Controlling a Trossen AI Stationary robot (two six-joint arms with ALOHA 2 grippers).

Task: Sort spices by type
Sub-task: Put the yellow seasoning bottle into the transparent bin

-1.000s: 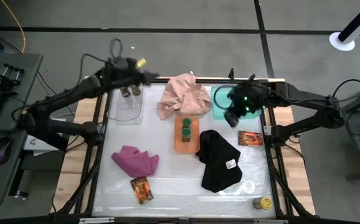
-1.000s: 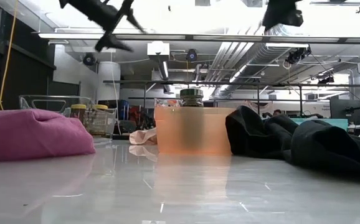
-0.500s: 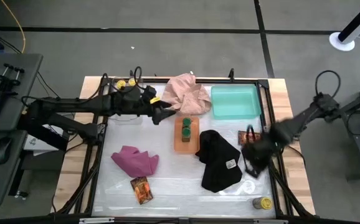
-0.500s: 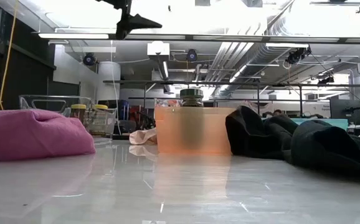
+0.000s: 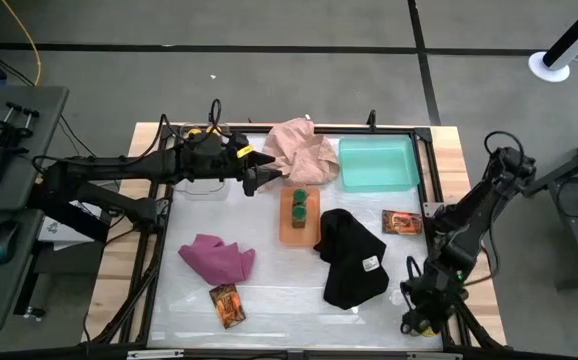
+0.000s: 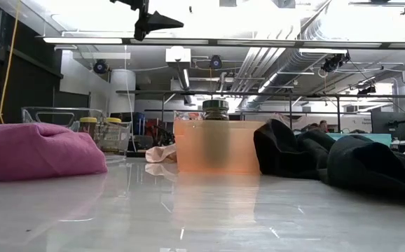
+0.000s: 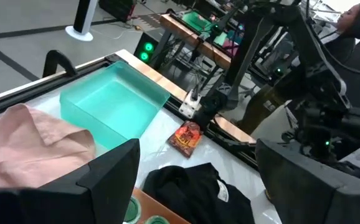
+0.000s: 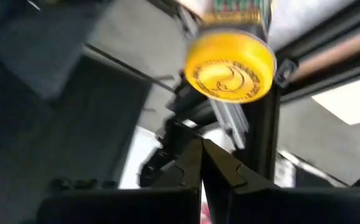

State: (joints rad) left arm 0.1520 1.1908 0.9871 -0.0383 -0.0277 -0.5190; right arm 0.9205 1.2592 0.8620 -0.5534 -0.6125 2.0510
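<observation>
Sorting partly done: two green-lid jars (image 5: 299,203) on the orange tray (image 5: 298,232); two packets (image 5: 227,304) loose. Right claw (image 5: 416,318), fingers pressed together and empty, just short of the yellow-lid jar (image 8: 231,64): round, lid printed, lying sideways. Left claw (image 5: 260,178) wide, empty, beside the green-lid jars.

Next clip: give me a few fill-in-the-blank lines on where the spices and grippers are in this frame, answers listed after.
1. The two green-lidded jars sit in the ______ tray.
2. The teal tray at the table's back holds ______ spices.
3. The right gripper is at the front right corner, by a jar with a ______ lid.
4. The left gripper hovers with its fingers ______, next to the pink cloth.

Missing words: orange; no; yellow; open
</observation>
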